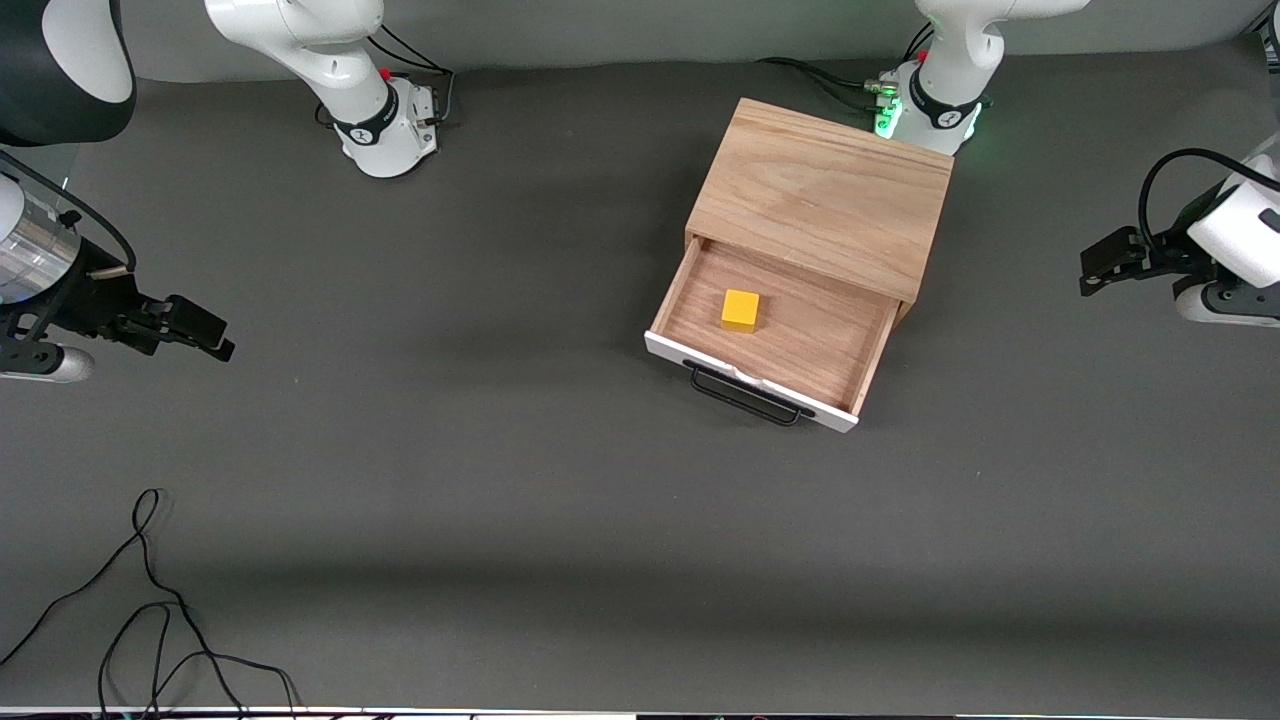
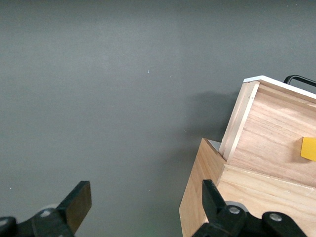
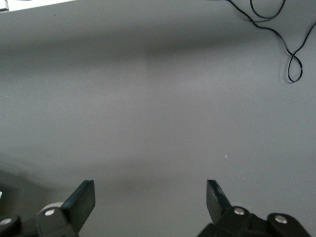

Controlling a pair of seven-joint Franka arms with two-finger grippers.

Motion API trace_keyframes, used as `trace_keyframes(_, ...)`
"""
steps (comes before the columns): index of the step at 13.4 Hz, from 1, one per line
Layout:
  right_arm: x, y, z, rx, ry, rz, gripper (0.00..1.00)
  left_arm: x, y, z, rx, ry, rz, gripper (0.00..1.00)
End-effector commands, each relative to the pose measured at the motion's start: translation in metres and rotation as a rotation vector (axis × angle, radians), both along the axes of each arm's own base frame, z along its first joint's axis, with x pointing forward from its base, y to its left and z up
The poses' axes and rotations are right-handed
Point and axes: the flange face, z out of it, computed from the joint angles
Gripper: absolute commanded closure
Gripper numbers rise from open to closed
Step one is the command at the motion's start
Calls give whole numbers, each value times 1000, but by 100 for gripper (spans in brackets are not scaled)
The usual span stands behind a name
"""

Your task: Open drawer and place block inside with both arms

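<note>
The small, rigid, likely light block [image 1: 740, 309] is sitting in the open drawer [image 1: 690, 290], graspable by opposite faces; the left gripper [image 2: 143, 207] and right gripper [image 3: 150, 200] are hanging with jaws open over bare table [image 1: 500, 450].

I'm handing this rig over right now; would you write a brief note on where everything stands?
Left end effector: open, empty, in the air at the left arm's end of the table.
Right end effector: open, empty, in the air at the right arm's end.
Drawer: pulled open from the wooden box.
Block: lying inside the drawer.
Done: drawer opened, block placed.
Left: nothing visible for the stated job.
</note>
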Motion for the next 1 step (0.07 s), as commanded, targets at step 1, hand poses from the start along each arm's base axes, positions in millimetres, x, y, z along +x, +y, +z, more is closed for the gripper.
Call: trace_keyframes(1, -8, 0, 5, 13, 7, 27, 0, -3, 0, 4, 15, 5, -7, 0)
